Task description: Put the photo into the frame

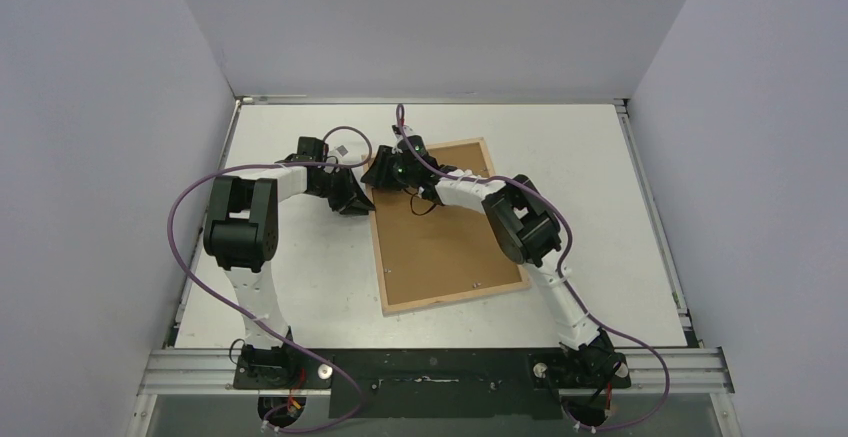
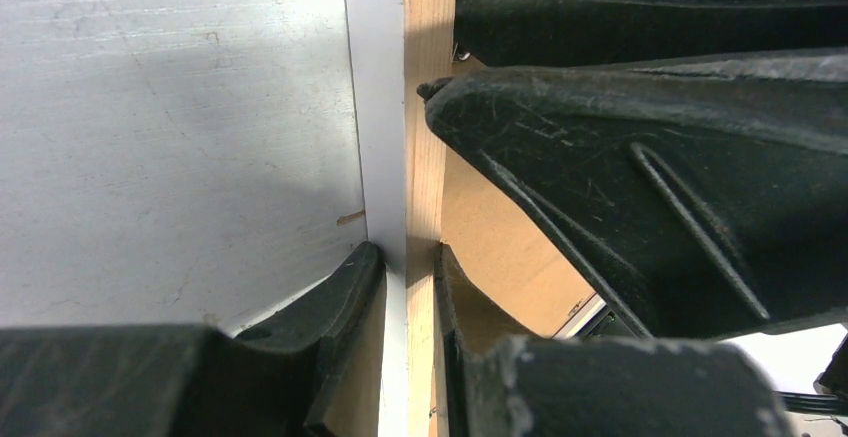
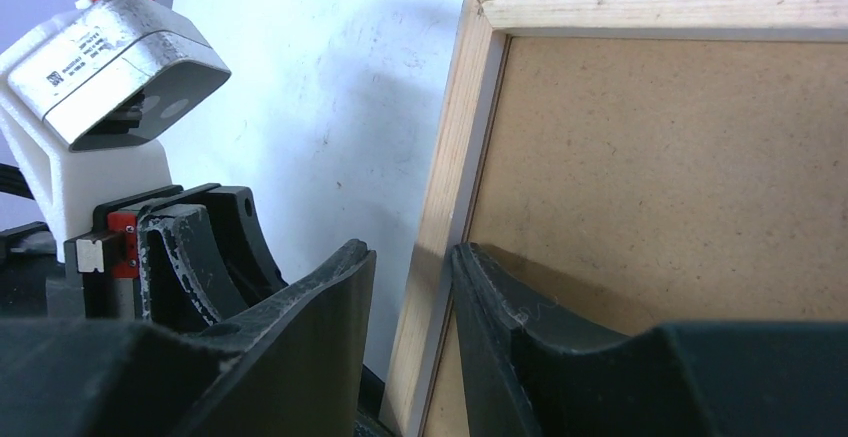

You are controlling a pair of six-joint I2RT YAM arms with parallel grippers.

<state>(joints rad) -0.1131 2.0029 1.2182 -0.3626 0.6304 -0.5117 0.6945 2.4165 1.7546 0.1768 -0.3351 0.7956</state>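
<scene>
The frame point(image 1: 455, 296) lies on the table, light wood back up, with the brown backing board point(image 1: 440, 242) set inside it. The photo is hidden. My left gripper point(image 1: 358, 200) is shut on the frame's left rail; in the left wrist view point(image 2: 408, 257) its fingers pinch the white and wood edge point(image 2: 425, 107). My right gripper point(image 1: 378, 172) is open and straddles the same rail near the far left corner. In the right wrist view point(image 3: 412, 257) one finger rests by the backing board point(image 3: 680, 157) and the other stands off the rail point(image 3: 640, 2).
The white table point(image 1: 600, 177) is walled at the left, back and right. The two grippers are close together; the right gripper's fingers point(image 2: 620, 157) fill the left wrist view, and the left wrist's camera housing point(image 3: 110, 57) shows in the right wrist view.
</scene>
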